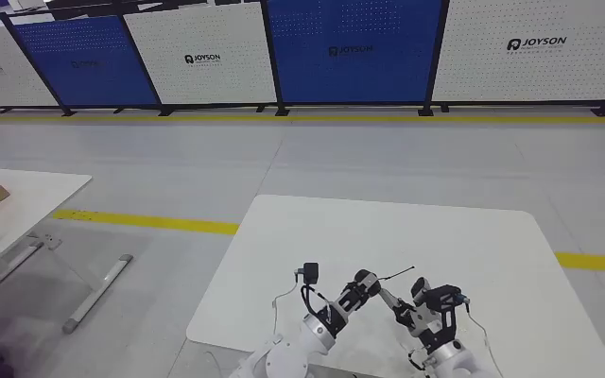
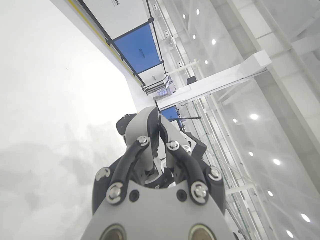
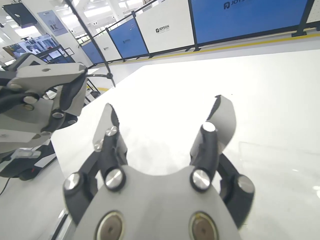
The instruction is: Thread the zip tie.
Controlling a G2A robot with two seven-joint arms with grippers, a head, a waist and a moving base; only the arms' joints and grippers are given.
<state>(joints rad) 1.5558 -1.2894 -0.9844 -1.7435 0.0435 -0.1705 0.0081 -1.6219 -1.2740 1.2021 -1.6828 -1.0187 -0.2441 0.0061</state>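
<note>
A thin black zip tie curves in a long arc above the white table. Its small head sits at the arc's lower end, and a short tip sticks out past it. My left gripper is shut on the strap close to the head, and a short length of zip tie juts out from its tips. From above, the left gripper holds the zip tie over the table. My right gripper is open with nothing between its fingers. It is beside the left gripper, apart from the tie.
The white table stretches away from both arms with bare surface ahead. Another white table stands at the far left. Blue and white fence panels line the back beyond a yellow floor line.
</note>
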